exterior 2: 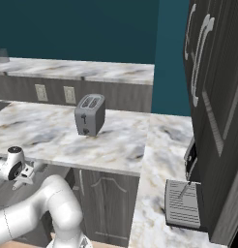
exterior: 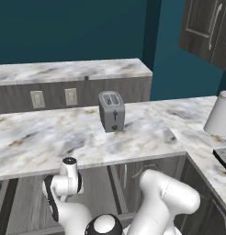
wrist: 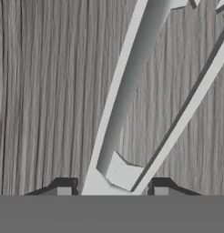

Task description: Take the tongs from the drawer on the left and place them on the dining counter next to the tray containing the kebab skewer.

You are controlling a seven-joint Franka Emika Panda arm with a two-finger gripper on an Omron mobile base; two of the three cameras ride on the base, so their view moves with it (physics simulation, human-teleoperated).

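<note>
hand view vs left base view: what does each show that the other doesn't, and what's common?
Hand view: the tongs lying on the grey wood-grain drawer floor, jointed end between the two dark fingers. Left base view: toaster on the marble counter, wall outlets, a white roll, the white arm reaching below the counter edge. Shared: grey wood-grain cabinetry.

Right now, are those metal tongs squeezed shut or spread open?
Spread open. In the hand view the tongs lie on grey wood grain, two arms joined near the gripper and splaying apart farther away.
</note>
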